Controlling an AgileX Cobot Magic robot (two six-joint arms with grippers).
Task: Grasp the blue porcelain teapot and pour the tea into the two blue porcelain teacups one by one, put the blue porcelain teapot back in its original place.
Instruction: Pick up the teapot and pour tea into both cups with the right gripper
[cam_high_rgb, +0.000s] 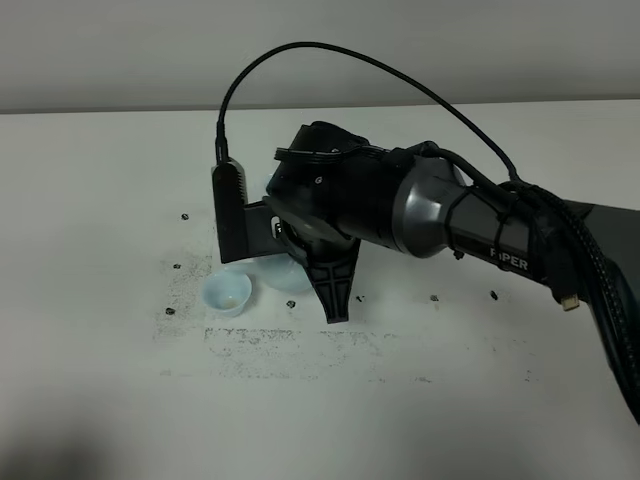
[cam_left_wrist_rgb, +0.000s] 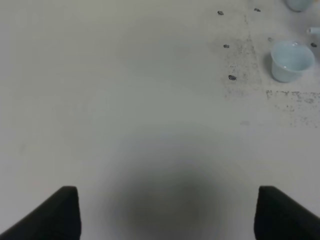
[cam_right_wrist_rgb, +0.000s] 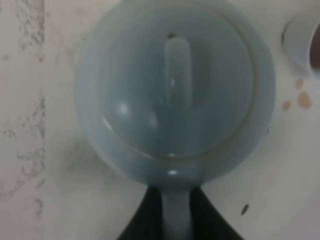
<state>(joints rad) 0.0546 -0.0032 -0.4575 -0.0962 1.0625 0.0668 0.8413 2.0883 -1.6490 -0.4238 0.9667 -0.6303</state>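
White tabletop (cam_high_rgb: 100, 220), speckled with dark marks, fills every view. On it, the right arm (cam_high_rgb: 470, 225) is lettered "PIPER". The left gripper (cam_left_wrist_rgb: 167, 215) hangs with fingers wide apart, holding nothing. The right gripper (cam_right_wrist_rgb: 176, 210) pinches the straight handle of the blue porcelain teapot (cam_right_wrist_rgb: 175, 90), which is glossy pale sky-blue and round-lidded, just beside a small matching teacup (cam_high_rgb: 227, 292).

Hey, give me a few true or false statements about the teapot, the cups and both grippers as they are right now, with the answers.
1. The right gripper is shut on the handle of the blue porcelain teapot. True.
2. The left gripper holds a teacup. False: it is open and empty, and the teacup stands apart from it on the table.
3. The teapot's lid is off. False: the lid sits on the pot.
4. That teacup stands upright. True.
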